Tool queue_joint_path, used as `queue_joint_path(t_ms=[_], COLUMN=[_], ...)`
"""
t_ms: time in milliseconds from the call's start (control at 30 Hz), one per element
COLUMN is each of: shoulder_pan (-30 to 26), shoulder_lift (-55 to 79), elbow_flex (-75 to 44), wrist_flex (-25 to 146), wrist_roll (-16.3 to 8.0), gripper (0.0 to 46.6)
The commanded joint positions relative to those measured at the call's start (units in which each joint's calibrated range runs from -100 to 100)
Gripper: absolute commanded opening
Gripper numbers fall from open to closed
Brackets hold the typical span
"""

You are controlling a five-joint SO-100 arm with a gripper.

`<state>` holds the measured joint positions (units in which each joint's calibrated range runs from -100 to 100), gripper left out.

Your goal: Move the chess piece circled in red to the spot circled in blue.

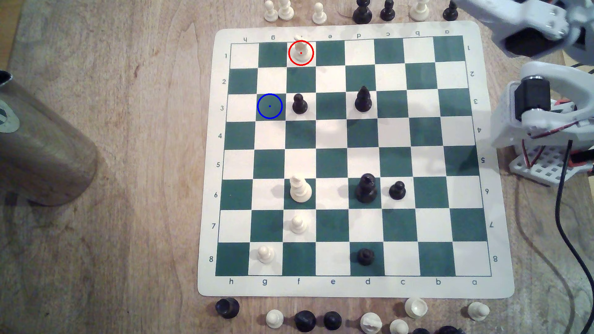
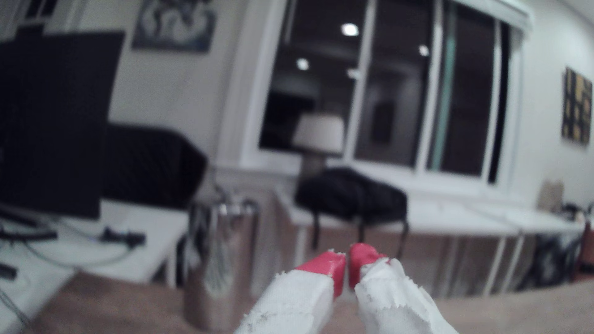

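My cream knight (image 1: 301, 51) is standing upright on the white square where column f meets row 1, two rows from the blue-ringed green g3 square (image 1: 269, 106), while my red-tipped pincer (image 2: 347, 260) is sitting pressed together, holding nothing.

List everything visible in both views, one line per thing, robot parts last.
chess mat: 1, green and white squares, on the wooden table.
circled cream knight: 1, in the red ring, f1.
blue-ringed square: 1, dark green, g3, bare.
other cream pieces on the mat: 3, at f6, f7, g8.
black pieces on the mat: 5, at f3, d3, d6, c6, d8.
off-mat pieces: cream and black, in rows beyond the top and bottom mat edges.
metal cylinder: 1, at the exterior view's left.
black cable: 1, at the exterior view's right.
arm: white, at the exterior view's right.
gripper: red tips nearly together, holding nothing.
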<state>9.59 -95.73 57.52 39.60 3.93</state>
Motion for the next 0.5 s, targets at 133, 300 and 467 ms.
queue_joint_path(t_ms=[133,300,467], shoulder_pan=[4.14,5.31,6.17], shoulder_lift=[2.94,11.18,24.76], elbow_flex=[-2.49,-2.85,-8.75], wrist_flex=[18.22,23.05,24.53], wrist_roll=[-2.0,-2.98,-6.25], gripper=[5.8,10.9,16.6])
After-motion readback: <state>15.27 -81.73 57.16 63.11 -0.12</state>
